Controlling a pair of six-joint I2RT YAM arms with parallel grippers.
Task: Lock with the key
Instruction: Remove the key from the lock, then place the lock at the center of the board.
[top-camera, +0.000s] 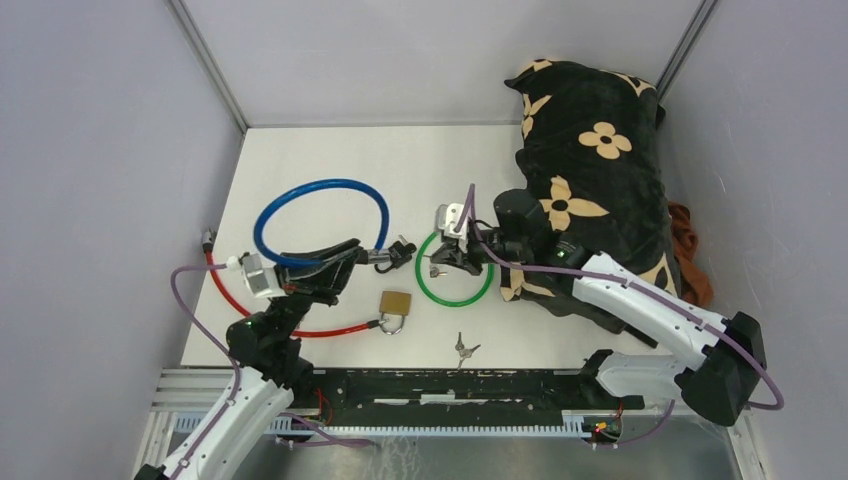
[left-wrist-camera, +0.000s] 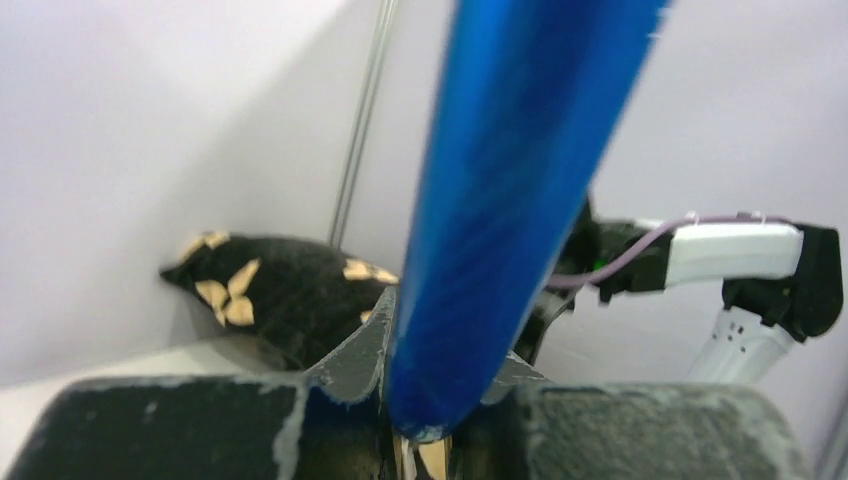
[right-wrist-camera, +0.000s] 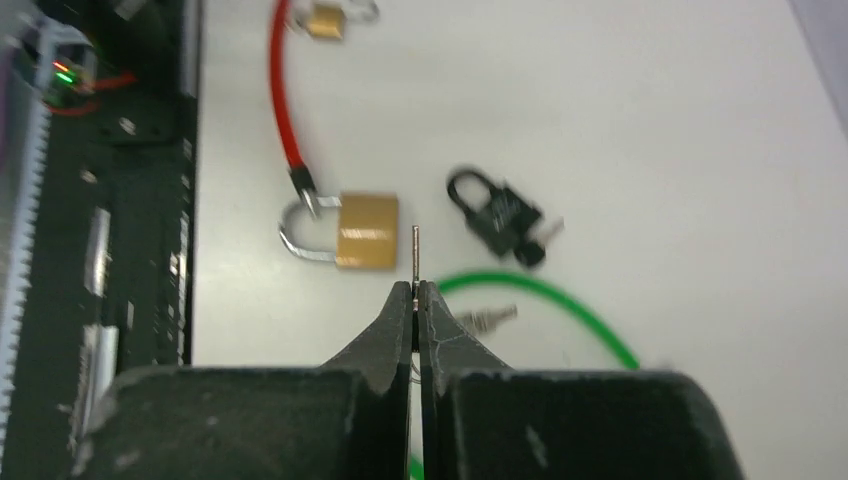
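Pale grey walls (top-camera: 90, 150), metal corner posts (top-camera: 205, 60), white tabletop (top-camera: 420, 160)

pillow (top-camera: 600, 185): black, tan flowers, far right corner | cloth (top-camera: 690, 255): orange, tucked between pillow and right wall (top-camera: 770, 150) | table (top-camera: 330, 160): white | rail (top-camera: 480, 385): black, along table's near edge
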